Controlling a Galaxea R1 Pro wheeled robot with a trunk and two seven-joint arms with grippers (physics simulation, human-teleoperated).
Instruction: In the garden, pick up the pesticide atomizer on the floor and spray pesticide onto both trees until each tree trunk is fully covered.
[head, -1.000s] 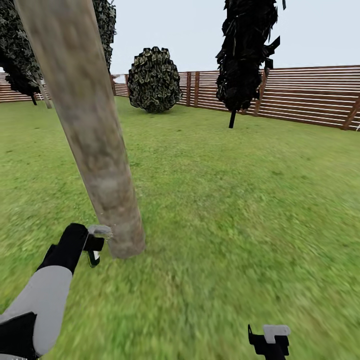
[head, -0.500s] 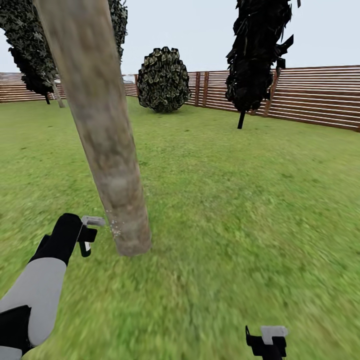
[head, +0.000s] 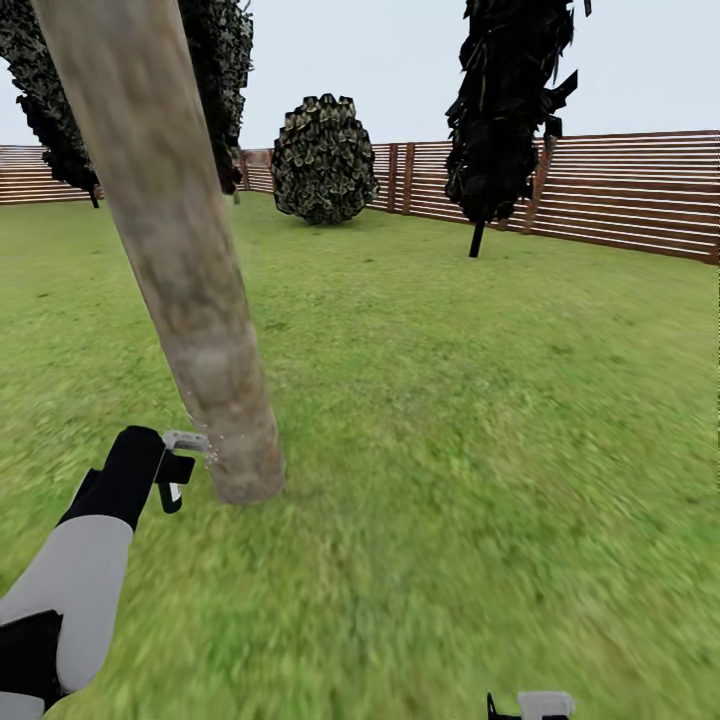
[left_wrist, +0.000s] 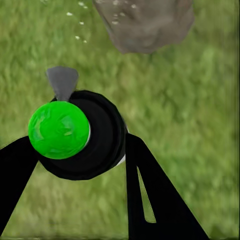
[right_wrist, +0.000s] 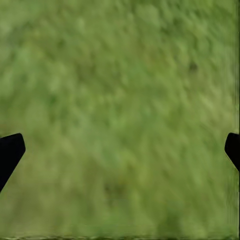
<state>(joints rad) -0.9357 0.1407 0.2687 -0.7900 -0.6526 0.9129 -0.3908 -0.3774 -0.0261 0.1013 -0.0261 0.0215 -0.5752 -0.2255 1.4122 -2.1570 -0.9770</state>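
A thick, mottled beige-grey tree trunk (head: 190, 300) leans up from the lawn; its base (left_wrist: 145, 25) is close ahead of my left gripper. My left gripper (head: 178, 468) (left_wrist: 75, 145) is shut on the pesticide atomizer (left_wrist: 75, 135), a black body with a green cap and a grey nozzle (head: 187, 440) aimed at the trunk's foot. A few white pesticide specks (left_wrist: 80, 20) drift beside the base. My right gripper (head: 530, 705) sits at the picture's lower edge, open over bare grass, its fingertips (right_wrist: 10, 152) far apart.
A round dark bush (head: 325, 160) and a black-foliaged tree (head: 505, 110) with a thin dark stem stand by the brown slat fence (head: 620, 190). Dark-green foliage (head: 50, 110) hangs behind the trunk at the left. Lawn (head: 480, 400) stretches wide to the right.
The trunk sits further left in the picture. No more of its base is speckled than before. The right gripper now shows lower, at the frame's edge.
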